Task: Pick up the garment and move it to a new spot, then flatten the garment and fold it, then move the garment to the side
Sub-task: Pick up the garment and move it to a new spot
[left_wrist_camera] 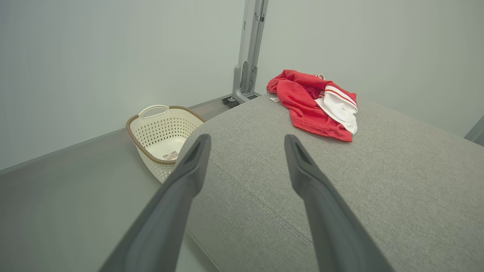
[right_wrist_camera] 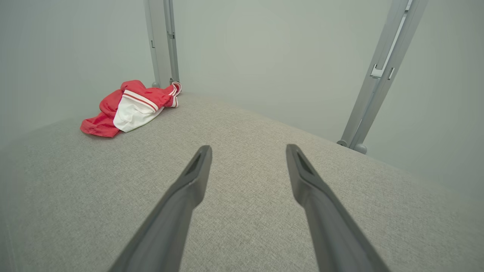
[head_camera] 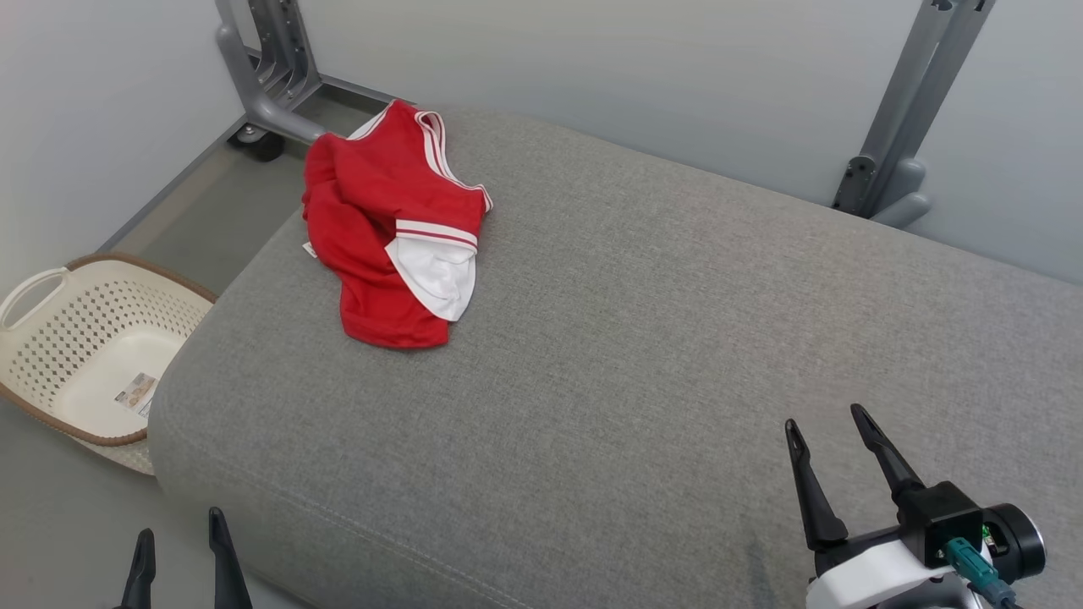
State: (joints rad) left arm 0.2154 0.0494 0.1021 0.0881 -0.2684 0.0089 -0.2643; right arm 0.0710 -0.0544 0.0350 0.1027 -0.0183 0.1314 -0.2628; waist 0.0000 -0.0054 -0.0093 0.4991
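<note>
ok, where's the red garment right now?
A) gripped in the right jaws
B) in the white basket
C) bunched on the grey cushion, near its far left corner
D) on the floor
C: the red garment lies crumpled on the grey cushion near its far left corner, while the basket on the floor beside it holds no cloth.

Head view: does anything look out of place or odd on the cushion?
Only the red garment with white striped trim: it lies crumpled in a heap at the far left corner of the grey fabric cushion, not flat. Nothing looks spilled or damaged.
</note>
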